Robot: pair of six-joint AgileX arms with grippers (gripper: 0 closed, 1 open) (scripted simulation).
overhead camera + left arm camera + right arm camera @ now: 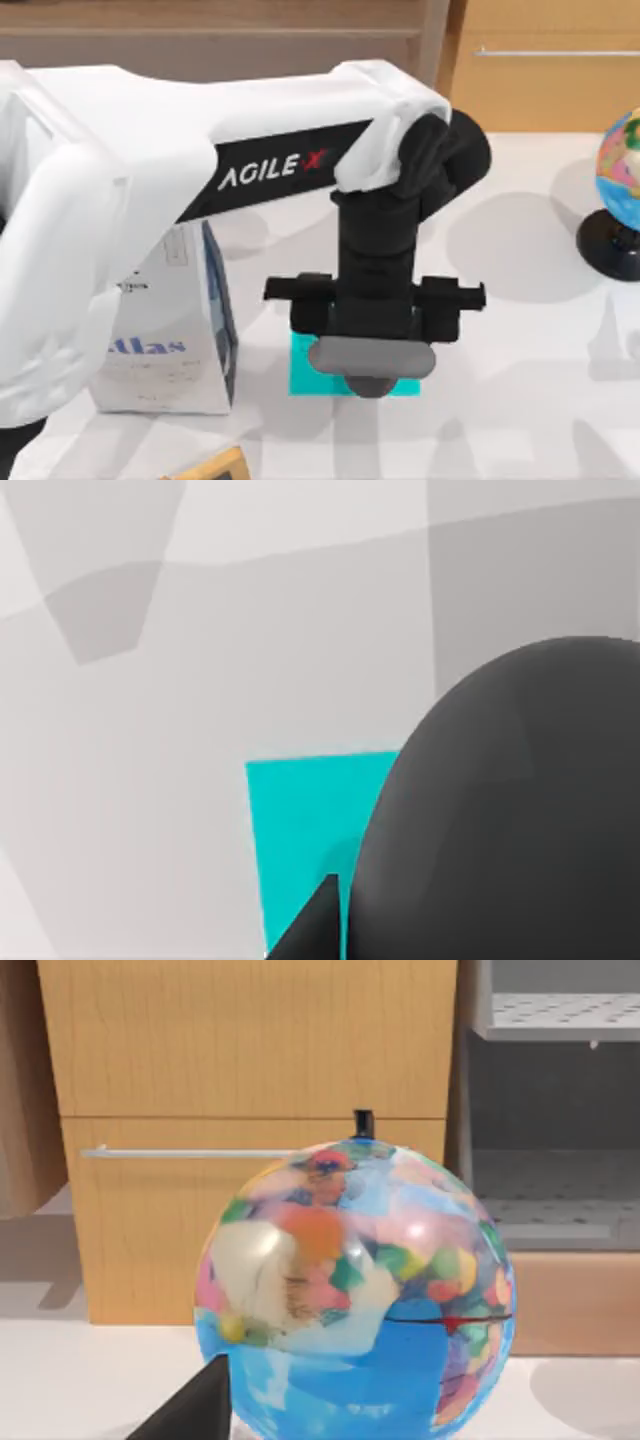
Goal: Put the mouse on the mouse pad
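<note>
Our left arm reaches from the left side of the table toward its middle, and our left gripper point(372, 375) hangs directly over the mouse pad point(305, 375), the cyan sheet lying flat on the table point(520, 330) just beside the white Atlas bag point(165, 345). In the left wrist view a large, dark, rounded body, which we take for the mouse point(510, 810), sits right against the camera, with the cyan mouse pad point(310, 830) on the table beyond it. From that closeness we judge that the left gripper is carrying the mouse, though its fingers are hidden from above by the wrist and barely show beside the dark body, so we cannot tell how wide they stand. We also cannot tell whether the mouse already rests on the pad or is a little above it. As we read it, the pick and the carry are done and the mouse is lined up over the pad; what is left is to lower it if it is not down, let go, and draw the arm clear. Our right arm is parked at the right side of the table, its wrist camera facing the globe point(355, 1290) that stands there, well apart from the pad.
</note>
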